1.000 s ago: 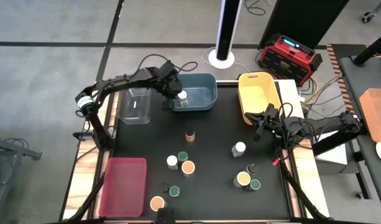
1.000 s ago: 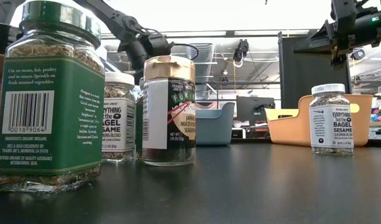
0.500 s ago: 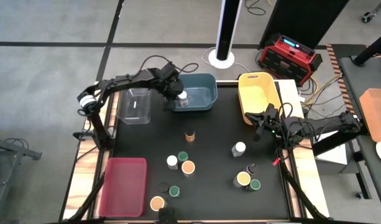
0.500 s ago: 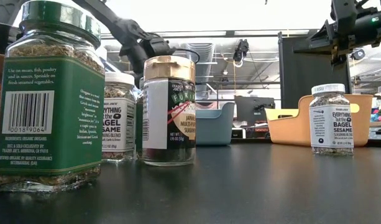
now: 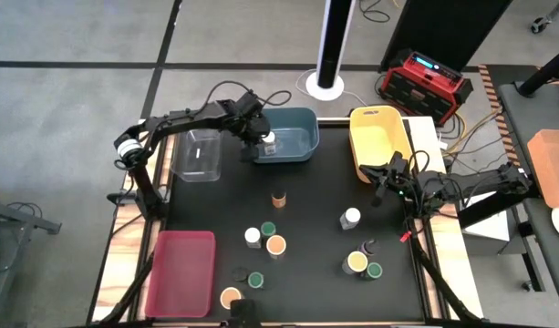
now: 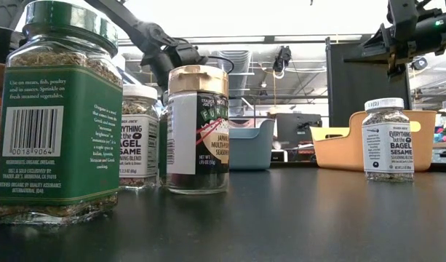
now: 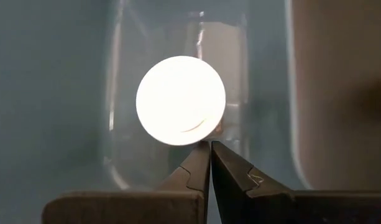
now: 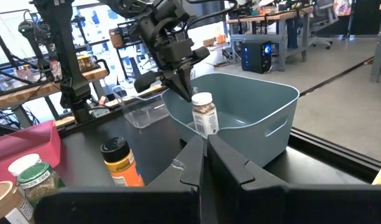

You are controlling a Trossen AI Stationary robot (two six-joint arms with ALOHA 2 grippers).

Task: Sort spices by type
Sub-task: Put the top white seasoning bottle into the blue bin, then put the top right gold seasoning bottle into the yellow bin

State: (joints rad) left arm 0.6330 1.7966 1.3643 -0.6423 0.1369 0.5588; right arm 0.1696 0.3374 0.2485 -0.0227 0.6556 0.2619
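A white-lidded spice jar (image 5: 269, 142) stands a little tilted inside the blue bin (image 5: 302, 115) at the table's far side. My left gripper (image 5: 261, 135) is shut and slants down from the left. Its tips (image 7: 210, 145) are at the rim of the jar's lid (image 7: 181, 99); the right wrist view also shows that gripper (image 8: 189, 92) beside the jar (image 8: 204, 115). My right gripper (image 5: 381, 187) waits shut and level at the table's right edge, its fingers (image 8: 202, 143) holding nothing. Several more jars stand on the black mat (image 5: 315, 255). My left gripper's shut fingertips stand right at the edge of the white lid (image 7: 196, 138), slanting down from above. I cannot tell whether they touch it. The jar rests on the bin's floor.
A clear bin (image 5: 199, 153) sits left of the blue one, a yellow bin (image 5: 379, 137) at the far right, a red bin (image 5: 181, 271) at the near left. Loose jars include an orange-lidded one (image 5: 279, 198), a white-lidded one (image 5: 351, 217) and clusters (image 5: 265, 239) (image 5: 363, 264).
My left gripper has turned slightly in place over the blue bin and stays shut. The white-lidded jar stays in the bin.
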